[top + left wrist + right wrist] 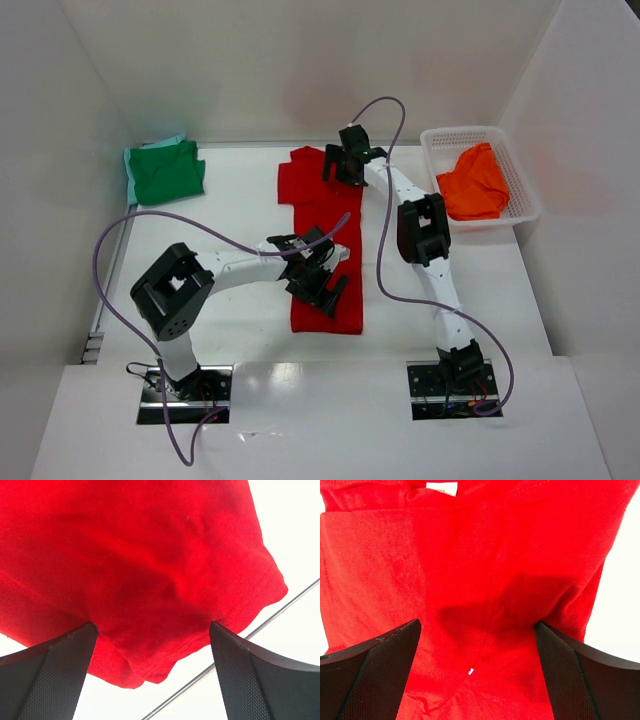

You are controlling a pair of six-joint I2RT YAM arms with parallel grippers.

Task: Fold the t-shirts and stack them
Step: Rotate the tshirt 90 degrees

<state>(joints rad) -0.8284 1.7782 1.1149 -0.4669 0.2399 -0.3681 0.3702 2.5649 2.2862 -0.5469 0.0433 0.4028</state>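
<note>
The red t-shirt (316, 205) is soft knit cloth, folded lengthwise into a long narrow strip on the smooth white table (230, 215). Its long axis runs straight away from the arm bases, collar end far, hem end near. The left gripper (325, 290) hangs over the near half with its jaws spread wide and nothing held; under its black cross-hatched pads (50, 680) lies a rumpled, double-stitched edge of the cloth. The right gripper (346, 165) is over the far end, jaws equally wide and empty, with a white neck label (441, 487) ahead of its fingers. The folded green t-shirt (166, 173) lies well to the left of the left gripper. The crumpled orange t-shirt (475, 183) sits right of the right gripper in a white plastic lattice basket (500, 135).
</note>
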